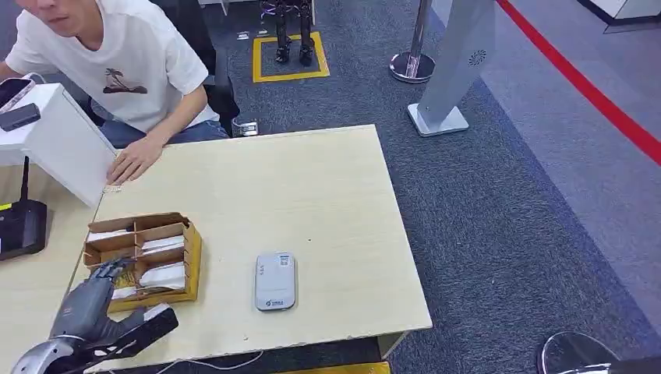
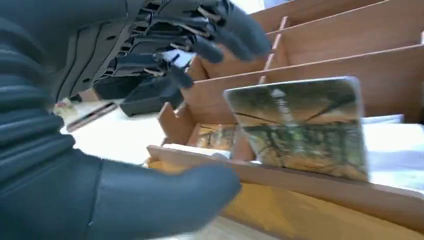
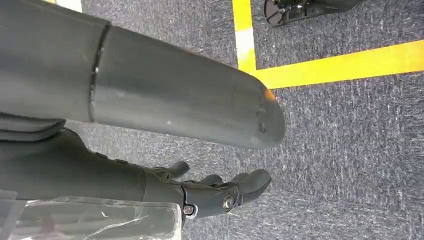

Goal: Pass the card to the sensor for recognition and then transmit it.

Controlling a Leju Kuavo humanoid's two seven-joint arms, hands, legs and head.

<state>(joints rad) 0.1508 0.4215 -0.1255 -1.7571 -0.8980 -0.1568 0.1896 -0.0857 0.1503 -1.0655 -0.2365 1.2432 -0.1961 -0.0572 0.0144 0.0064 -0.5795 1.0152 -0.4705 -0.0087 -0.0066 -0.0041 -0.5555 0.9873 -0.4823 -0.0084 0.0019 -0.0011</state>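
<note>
Left hand (image 1: 97,292) at the near end of the cardboard card box (image 1: 191,257), fingers spread, holding nothing. Card (image 2: 305,127) upright in a box slot, seemingly just clear of the fingertips (image 2: 235,32); grey sensor (image 1: 275,281) right of the box. Right hand (image 3: 220,192) empty, fingers loosely apart above carpet (image 3: 350,125).

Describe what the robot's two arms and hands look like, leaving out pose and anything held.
The left arm is silver metal at its near end, with a glossy black piece alongside. The left hand has a grey ribbed cover, a thick smooth grey thumb and darker fingers with exposed black linkages. The right hand is matte dark grey, its thumb broad and rounded, its fingers slimmer, with a small round metal fastener.
</note>
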